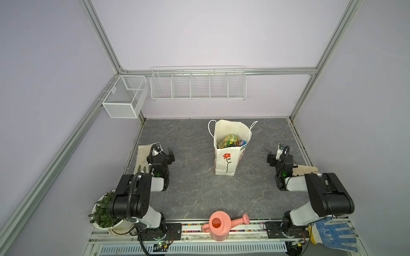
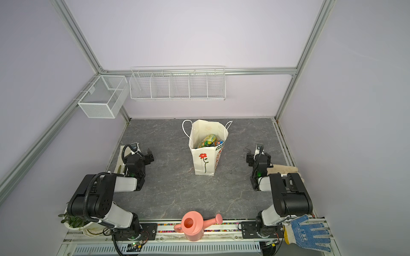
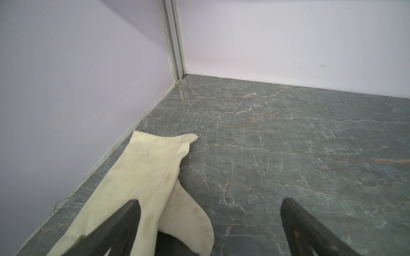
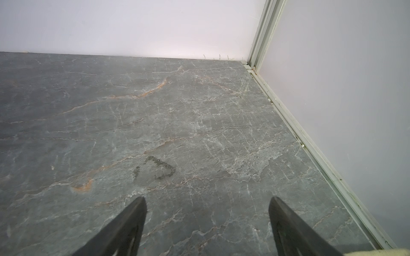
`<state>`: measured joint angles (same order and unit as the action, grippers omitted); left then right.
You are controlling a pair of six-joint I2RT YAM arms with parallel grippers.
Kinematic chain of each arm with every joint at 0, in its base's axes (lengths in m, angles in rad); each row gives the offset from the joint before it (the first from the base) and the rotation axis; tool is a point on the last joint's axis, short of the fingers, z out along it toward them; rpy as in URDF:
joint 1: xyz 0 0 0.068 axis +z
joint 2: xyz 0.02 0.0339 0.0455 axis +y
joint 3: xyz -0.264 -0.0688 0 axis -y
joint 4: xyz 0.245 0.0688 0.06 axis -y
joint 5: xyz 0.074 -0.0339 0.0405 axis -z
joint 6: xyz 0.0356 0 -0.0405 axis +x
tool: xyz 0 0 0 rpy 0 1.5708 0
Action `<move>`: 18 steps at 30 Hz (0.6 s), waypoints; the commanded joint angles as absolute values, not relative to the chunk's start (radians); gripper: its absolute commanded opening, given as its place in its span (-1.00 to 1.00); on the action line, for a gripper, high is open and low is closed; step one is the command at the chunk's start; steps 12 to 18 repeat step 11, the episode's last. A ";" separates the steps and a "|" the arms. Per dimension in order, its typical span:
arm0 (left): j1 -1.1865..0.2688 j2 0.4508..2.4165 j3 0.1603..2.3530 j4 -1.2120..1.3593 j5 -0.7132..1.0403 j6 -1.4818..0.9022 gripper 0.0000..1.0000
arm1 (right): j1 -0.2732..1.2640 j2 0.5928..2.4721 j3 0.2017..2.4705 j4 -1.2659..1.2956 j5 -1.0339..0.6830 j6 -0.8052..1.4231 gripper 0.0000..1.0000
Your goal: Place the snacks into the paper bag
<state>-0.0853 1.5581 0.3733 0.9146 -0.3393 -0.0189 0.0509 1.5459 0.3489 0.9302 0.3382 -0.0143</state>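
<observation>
Snacks (image 1: 230, 141) heaped inside upright paper bag (image 1: 223, 163), centre of table (image 1: 195, 195), toward far side; left gripper (image 3: 209, 202) and right gripper (image 4: 207, 200) spread wide, empty, well apart from bag

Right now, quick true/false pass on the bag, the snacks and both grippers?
1. The paper bag stands upright on the table. True.
2. The snacks lie loose on the table. False: the visible ones sit inside the bag.
3. The left gripper holds a packet. False: its fingers are apart, empty, over a cream cloth.
4. The right gripper is open and empty. True.
5. The pink watering can leans on the bag. False: it stands apart, at the table's front edge.
</observation>
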 commanded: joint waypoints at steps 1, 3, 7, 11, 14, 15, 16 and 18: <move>-0.083 1.556 0.390 0.918 -0.328 -0.025 0.98 | 0.048 1.542 0.357 0.940 0.330 -0.007 0.78; -0.083 1.556 0.388 0.919 -0.328 -0.026 0.98 | 0.048 1.542 0.358 0.939 0.330 -0.007 0.78; -0.083 1.555 0.387 0.922 -0.328 -0.026 0.98 | 0.049 1.543 0.360 0.936 0.329 -0.008 0.78; -0.084 1.556 0.380 0.933 -0.303 -0.009 0.98 | 0.049 1.543 0.359 0.936 0.329 -0.006 0.78; -0.084 1.556 0.380 0.933 -0.303 -0.009 0.98 | 0.049 1.543 0.359 0.936 0.329 -0.006 0.78; -0.084 1.556 0.380 0.933 -0.303 -0.009 0.98 | 0.049 1.543 0.359 0.936 0.329 -0.006 0.78; -0.084 1.556 0.380 0.933 -0.303 -0.009 0.98 | 0.049 1.543 0.359 0.936 0.329 -0.006 0.78; -0.084 1.556 0.380 0.933 -0.303 -0.009 0.98 | 0.049 1.543 0.359 0.936 0.329 -0.006 0.78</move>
